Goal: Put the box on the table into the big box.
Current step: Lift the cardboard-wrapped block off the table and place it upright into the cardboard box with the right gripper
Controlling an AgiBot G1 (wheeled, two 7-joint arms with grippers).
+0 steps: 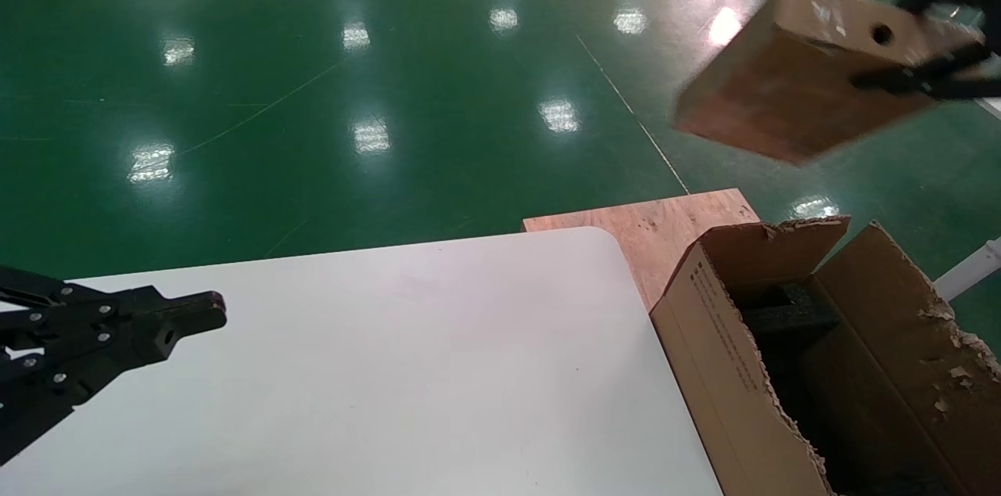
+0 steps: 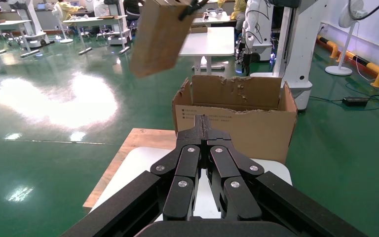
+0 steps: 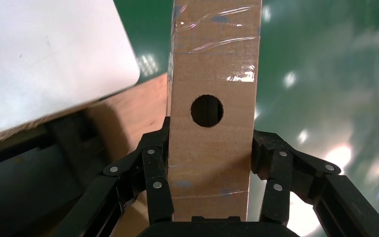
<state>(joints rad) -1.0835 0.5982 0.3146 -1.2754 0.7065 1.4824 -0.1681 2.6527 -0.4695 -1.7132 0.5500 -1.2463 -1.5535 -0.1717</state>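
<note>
High above the floor, off the far right, your small flat brown box with one round black hole (image 1: 790,77) hangs tilted in the air, clamped between both fingers of the right end effector (image 3: 211,168), which grips its broad faces near one end. Long axis runs away from the wrist, out past the fingertips. Box is well clear of the white smooth table (image 1: 375,371).

The large brown torn-edged cardboard carton (image 1: 860,355) sits below and nearer you, just beside the table's right edge, mouth open, black foam inside. My read: carry back and down; ragged walls are the catch risk. A flat plywood board (image 1: 649,226) lies behind the carton.

Left end effector (image 2: 205,129), fingers pressed together, hovers over the table's left side, idle.
</note>
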